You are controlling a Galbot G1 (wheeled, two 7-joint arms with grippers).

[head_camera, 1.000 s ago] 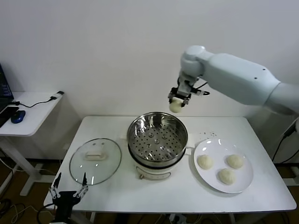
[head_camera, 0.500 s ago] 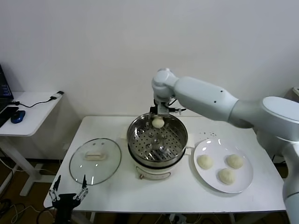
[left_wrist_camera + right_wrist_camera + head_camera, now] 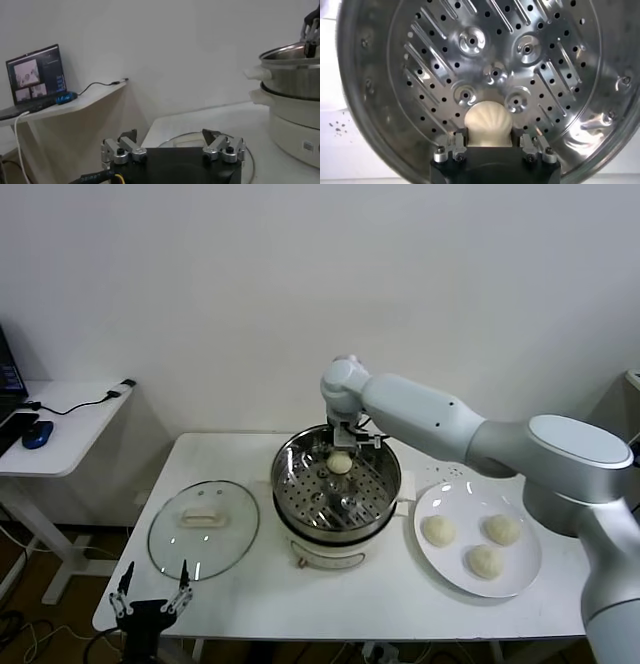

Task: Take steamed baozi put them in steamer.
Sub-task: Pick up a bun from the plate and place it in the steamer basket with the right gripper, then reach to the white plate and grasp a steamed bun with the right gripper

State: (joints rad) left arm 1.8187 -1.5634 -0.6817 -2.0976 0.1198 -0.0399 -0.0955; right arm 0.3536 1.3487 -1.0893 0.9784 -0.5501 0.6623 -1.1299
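Observation:
One cream-white steamed baozi (image 3: 487, 122) sits between the fingers of my right gripper (image 3: 488, 137), whose pads press on both its sides. It hangs low inside the steamer (image 3: 290, 484), over the far part of the perforated tray (image 3: 495, 75); I cannot tell if it touches the tray. In the head view the same baozi (image 3: 340, 463) shows under the right gripper (image 3: 341, 450). Three more baozi (image 3: 438, 530) (image 3: 503, 529) (image 3: 485, 561) lie on the white plate (image 3: 462, 502). My left gripper (image 3: 150, 594) waits open near the table's front left corner.
The round glass lid (image 3: 204, 529) with a white handle lies flat on the table left of the steamer. A side table (image 3: 70, 409) with a mouse and cables stands at far left. The left wrist view shows the steamer (image 3: 290, 75) off to one side.
My right arm swung from above and behind the steamer to over it, then lowered the baozi into the pot. The left arm stayed where it was.

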